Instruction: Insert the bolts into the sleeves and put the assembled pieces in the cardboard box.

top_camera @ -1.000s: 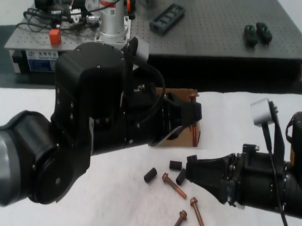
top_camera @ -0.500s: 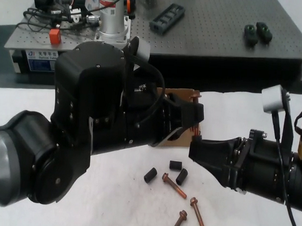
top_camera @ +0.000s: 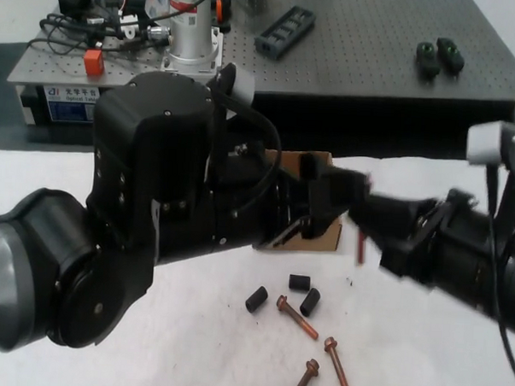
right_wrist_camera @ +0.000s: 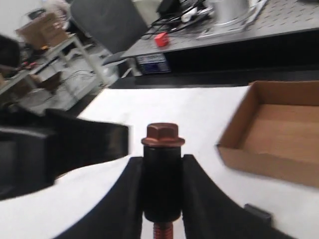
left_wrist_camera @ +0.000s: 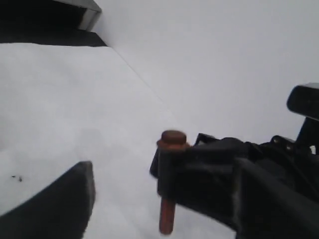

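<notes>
Copper-coloured bolt [right_wrist_camera: 162,133], a hex head over a round flange, sits through a smooth black cylindrical sleeve [right_wrist_camera: 162,191]. Your right gripper [right_wrist_camera: 162,167] is clamped on that sleeve, with a curved matte black finger [right_wrist_camera: 197,199] pressed to each side and the threaded tip poking out below. In the high view the pair hangs just at 3 o'clock of the cardboard box [top_camera: 324,239], an open, low-walled tray of plain brown board. Your left gripper [top_camera: 330,196] sits over the box, its fingers spread apart with nothing clamped between them. At 6 o'clock of the box, three loose sleeves [top_camera: 300,282] and three bare bolts [top_camera: 297,317] lie scattered on the white cloth [top_camera: 233,363].
</notes>
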Robot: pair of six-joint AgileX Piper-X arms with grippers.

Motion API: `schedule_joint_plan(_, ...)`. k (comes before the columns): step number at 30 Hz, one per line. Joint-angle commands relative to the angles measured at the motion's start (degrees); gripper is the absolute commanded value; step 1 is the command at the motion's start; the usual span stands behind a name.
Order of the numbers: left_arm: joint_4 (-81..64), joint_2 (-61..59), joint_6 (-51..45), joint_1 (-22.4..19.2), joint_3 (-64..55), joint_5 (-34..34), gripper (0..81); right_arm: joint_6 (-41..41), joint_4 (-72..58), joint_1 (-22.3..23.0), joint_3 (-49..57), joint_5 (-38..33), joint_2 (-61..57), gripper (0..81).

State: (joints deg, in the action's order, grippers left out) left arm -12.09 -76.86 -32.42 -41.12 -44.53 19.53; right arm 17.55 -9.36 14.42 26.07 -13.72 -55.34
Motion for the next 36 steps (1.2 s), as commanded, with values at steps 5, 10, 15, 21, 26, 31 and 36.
schedule_joint_plan(5, 5.33, 0.66, 5.31, 0.26, 0.12, -4.94, 48.3, -8.47, 5.64, -4.35, 12.85, 6.76, -16.89, 5.9)
schedule_joint_plan(10, 12.09, 0.46, 15.35, 0.48, 0.12, -15.33, 48.4, -12.31, 12.68, -4.33, 30.34, 8.89, -35.95, 5.9)
schedule_joint_plan(15, 17.03, -2.88, 22.96, 1.90, -0.54, -16.39, 45.6, -13.30, 23.84, -4.11, 47.58, 8.85, -51.78, 5.9)
schedule_joint_plan(21, 27.85, -13.04, 32.42, 2.11, -6.08, -14.55, 44.0, -13.73, 35.92, -4.11, 61.59, 9.03, -63.75, 5.9)
schedule_joint_plan(26, 35.16, -22.26, 35.50, 2.36, -13.86, -14.65, 44.0, -13.73, 39.87, -4.11, 65.30, 8.64, -67.25, 9.0)
schedule_joint_plan(31, 41.00, -29.84, 41.33, 2.97, -22.38, -15.10, 44.0, -13.73, 40.29, -4.48, 65.33, 6.49, -66.43, 34.9)
schedule_joint_plan(36, 48.07, -34.34, 44.76, 4.64, -30.49, -17.90, 44.0, -13.73, 43.77, -5.43, 65.33, 4.04, -62.98, 30.8)
